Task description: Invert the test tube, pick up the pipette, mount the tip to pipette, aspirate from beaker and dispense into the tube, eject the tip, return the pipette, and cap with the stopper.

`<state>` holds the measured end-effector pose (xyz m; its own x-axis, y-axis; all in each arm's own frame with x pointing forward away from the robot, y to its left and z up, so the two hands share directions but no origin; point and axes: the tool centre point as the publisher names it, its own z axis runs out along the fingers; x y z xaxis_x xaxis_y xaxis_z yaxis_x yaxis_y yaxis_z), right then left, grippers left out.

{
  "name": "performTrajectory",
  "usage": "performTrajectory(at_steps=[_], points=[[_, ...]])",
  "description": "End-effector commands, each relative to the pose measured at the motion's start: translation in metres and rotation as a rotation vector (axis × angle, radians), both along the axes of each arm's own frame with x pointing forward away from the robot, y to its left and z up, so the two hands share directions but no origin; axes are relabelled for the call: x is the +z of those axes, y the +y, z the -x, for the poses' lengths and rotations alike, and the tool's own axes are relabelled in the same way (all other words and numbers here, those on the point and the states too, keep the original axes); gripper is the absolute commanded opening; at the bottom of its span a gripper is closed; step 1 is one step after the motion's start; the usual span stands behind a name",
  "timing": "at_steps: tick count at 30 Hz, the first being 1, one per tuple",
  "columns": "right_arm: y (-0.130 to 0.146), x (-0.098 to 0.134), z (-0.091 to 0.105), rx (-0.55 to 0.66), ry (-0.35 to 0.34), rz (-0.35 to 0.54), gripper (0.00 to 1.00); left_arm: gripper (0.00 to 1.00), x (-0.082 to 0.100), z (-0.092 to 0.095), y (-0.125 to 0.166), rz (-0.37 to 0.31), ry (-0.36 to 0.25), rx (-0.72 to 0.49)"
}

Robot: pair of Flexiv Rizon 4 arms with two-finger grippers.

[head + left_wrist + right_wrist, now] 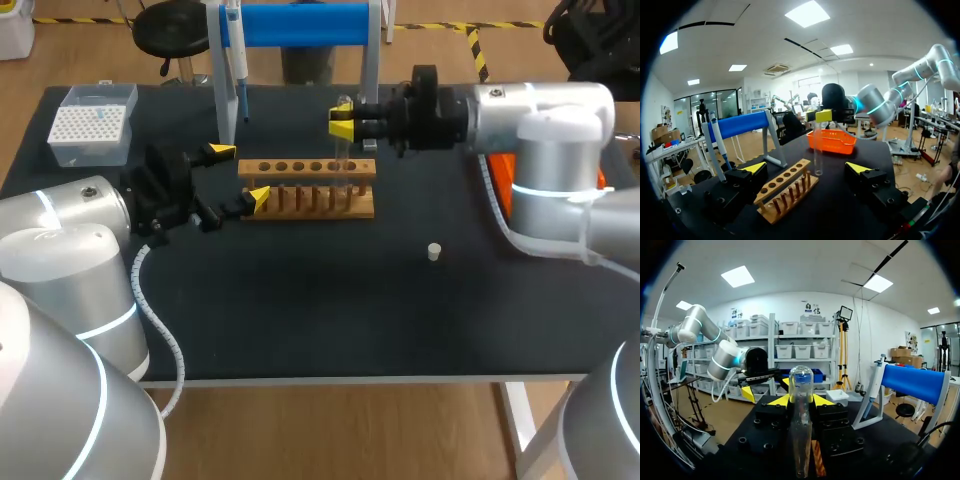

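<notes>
Head view shows the right gripper [342, 121] clamped on the test tube [342, 152], which hangs upside down over the right end of the wooden rack [300, 200]. The left gripper [240, 175] stands wide open at the rack's left end, farther from the tube.

Worktop: a black matte rectangular worktop [330, 320] is standing on a white metal frame [518, 425].
Floor: a light brown wooden floor [330, 430] is showing around it, with yellow-and-black striped tape [478, 50] lying behind.
Light: white rectangular ceiling panels [807, 13] are glowing overhead.
Wall: a plain white wall [880, 325] is closing one side.
</notes>
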<state>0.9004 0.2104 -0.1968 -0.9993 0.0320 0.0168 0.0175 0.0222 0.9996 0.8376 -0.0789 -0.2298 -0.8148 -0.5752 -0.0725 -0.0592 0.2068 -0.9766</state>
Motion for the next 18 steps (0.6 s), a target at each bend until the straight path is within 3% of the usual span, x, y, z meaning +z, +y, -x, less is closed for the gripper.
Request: performTrajectory(at_steps=[1, 10, 18], points=[[-0.001, 0.001, 0.001, -0.003, 0.000, 0.002, 0.00, 1.00, -0.001, 0.001, 0.000, 0.002, -0.003, 0.003], [-0.001, 0.001, 0.001, -0.003, 0.000, 0.002, 0.00, 1.00, -0.001, 0.001, 0.000, 0.002, -0.003, 0.003], [-0.004, 0.008, -0.012, -0.046, 0.310, 0.009, 0.00, 1.00, -0.001, 0.001, 0.000, 0.002, -0.003, 0.003]])
